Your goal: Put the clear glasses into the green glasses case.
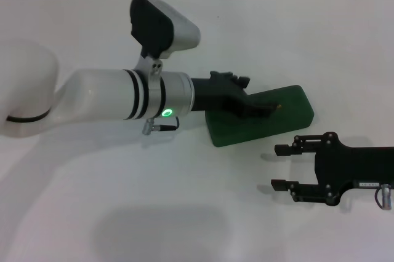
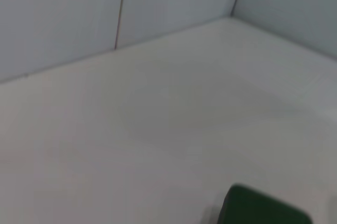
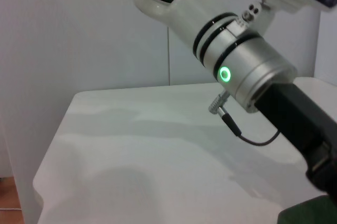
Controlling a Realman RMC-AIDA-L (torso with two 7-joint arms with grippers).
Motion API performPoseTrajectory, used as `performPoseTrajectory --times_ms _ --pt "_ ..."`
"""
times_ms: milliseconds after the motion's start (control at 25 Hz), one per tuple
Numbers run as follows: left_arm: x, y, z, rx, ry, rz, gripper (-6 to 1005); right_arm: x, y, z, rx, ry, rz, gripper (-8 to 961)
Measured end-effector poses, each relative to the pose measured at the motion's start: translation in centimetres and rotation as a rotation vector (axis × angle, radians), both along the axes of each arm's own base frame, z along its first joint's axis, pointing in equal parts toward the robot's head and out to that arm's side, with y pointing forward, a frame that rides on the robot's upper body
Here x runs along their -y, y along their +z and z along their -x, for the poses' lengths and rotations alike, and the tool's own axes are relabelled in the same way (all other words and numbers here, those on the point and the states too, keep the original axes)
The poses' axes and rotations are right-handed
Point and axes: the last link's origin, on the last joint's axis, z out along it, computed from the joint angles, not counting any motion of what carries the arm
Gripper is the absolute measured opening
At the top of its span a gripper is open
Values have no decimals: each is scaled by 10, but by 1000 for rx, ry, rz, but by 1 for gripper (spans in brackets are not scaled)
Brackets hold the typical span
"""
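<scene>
Green glasses case [image 1: 261, 116] lies closed beneath left gripper [image 1: 261, 109]

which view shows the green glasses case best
The head view: the green glasses case lies closed on the white table, nearly whole, with the left gripper over one end. The left wrist view catches only one corner; the right wrist view only a sliver.
</scene>
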Motion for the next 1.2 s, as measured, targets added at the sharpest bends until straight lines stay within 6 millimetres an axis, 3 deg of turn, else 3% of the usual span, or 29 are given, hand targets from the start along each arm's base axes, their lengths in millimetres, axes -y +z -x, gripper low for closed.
performPoseTrajectory --times_ms 280,520,720,960,1000,1200 --pt "3 33 -12 226 -64 -102 866 -2 1 1 -13 -12 -17 584" --pt "14 52 -1 369 -115 -129 866 -27 16 0 -113 -145 -193 582" --pt "42 68 19 536 -224 -227 867 -32 25 9 -172 -117 -240 581" --pt "71 80 43 553 -316 -213 867 -11 37 19 -268 66 -226 580" --pt "95 85 56 548 -391 -178 867 -6 38 20 -281 90 -220 580" --pt "129 90 79 519 -460 -191 868 13 42 17 -307 147 -147 592"
